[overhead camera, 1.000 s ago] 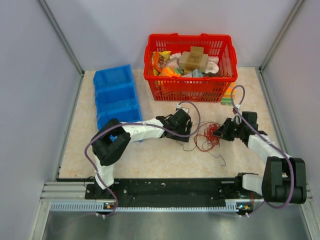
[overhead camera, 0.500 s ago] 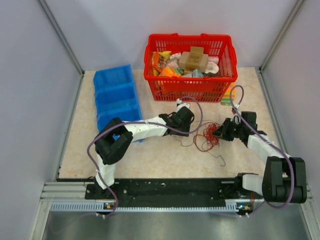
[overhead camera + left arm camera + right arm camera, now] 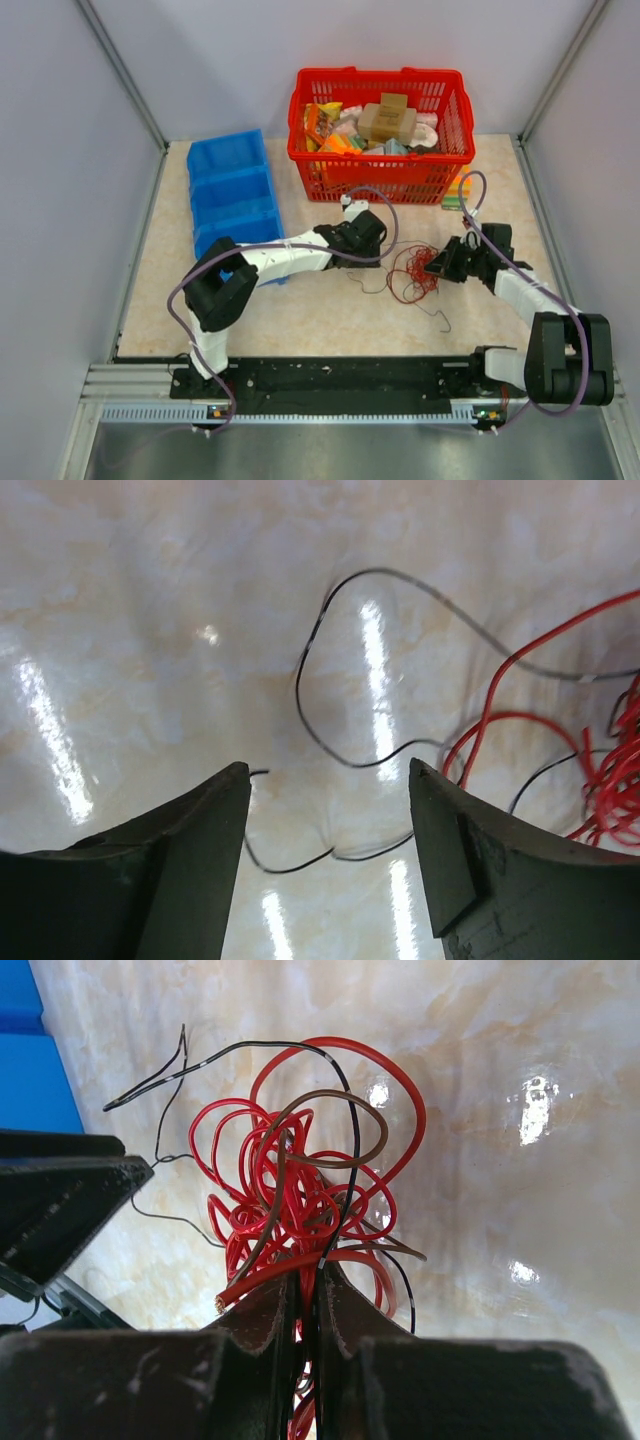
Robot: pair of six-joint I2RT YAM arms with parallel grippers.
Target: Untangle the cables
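**Right arm pins the knot, left arm lines up on a loose black strand**

The cables (image 3: pixel 412 272) lie just right of the tabletop's (image 3: pixel 320 320) middle, well clear of every edge. They form a springy nest of glossy red loops, with one brown wire and a hair-thin black strand (image 3: pixel 330 695) wound through.

The right gripper (image 3: pixel 305 1290) is clenched on the right side of the nest, several red wires squeezed between its fingers, so it seems to act as the anchor. The left gripper (image 3: pixel 328 780) hangs released over the polished, marble-patterned surface. Its jaws stand apart and hold nothing, and the black strand curls flat on the tabletop under and beyond them.

The step in hand looks like singling out one wire. The next move probably means lowering the left jaws onto that strand, closing, then drawing it toward the left edge. The wire is fine and slick against a hard top, so the pinch must be low and square or it may slip free
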